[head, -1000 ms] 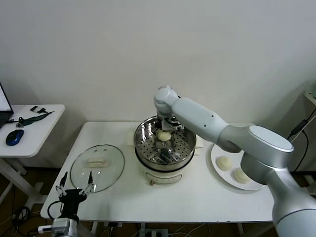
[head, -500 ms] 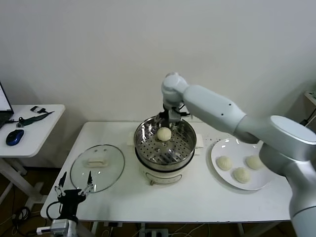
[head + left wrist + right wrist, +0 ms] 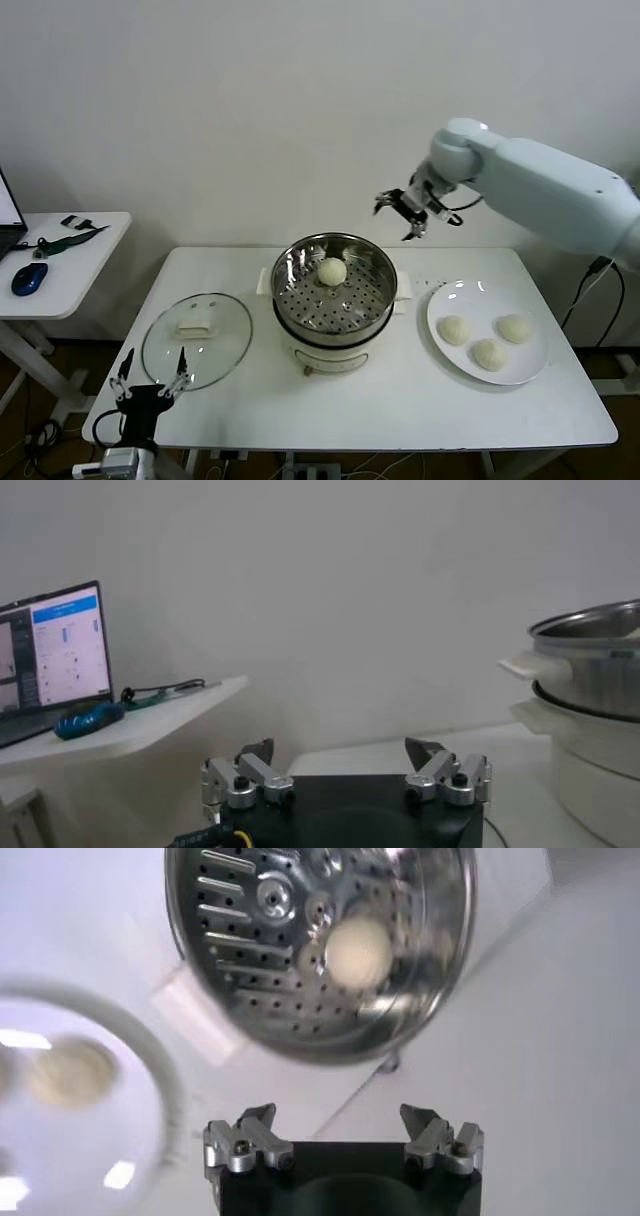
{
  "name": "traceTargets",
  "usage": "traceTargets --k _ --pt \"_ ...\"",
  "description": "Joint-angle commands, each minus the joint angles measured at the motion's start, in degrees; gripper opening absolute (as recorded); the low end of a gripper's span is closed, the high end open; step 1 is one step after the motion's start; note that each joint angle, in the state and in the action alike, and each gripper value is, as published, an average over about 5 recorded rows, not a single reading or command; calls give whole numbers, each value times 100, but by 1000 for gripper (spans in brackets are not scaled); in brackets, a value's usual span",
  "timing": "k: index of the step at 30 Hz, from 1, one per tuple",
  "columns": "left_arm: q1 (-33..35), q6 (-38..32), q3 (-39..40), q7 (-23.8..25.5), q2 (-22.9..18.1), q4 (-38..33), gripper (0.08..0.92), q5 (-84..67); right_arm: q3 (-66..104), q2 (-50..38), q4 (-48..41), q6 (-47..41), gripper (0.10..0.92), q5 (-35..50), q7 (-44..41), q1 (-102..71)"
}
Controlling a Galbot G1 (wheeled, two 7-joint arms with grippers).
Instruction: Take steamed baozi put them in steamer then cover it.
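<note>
Now one smooth, domed cream-white steamed baozi sits on the perforated floor of the round shiny stainless-steel steamer, toward the far side of the basket; the steamer stands on its white electric pot base near the middle of the white rectangular table, closer to the back edge than the front. Three more cream-white baozi lie close together on a flat round white plate toward the table's right edge, well apart from the steamer. The round clear glass cover with its metal rim and white rectangular handle lies flat near the table's left edge, just beside the steamer and not on it. The right gripper hangs in the air above the back edge of the table, up and to the right of the steamer, its jaws spread wide and holding nothing; the right wrist view looks down past those parted fingers onto the basket with the single bun inside. The left gripper is parked low at the front left corner of the table, just off the edge near the glass cover, with its jaws likewise spread and empty.
</note>
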Motion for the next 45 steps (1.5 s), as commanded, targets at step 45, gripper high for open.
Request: traceTargets --k 45 --pt "253 -41 -129 -15 -26 -69 823 35 2285 408 -2288 -587 797 -793 -448 -3341"
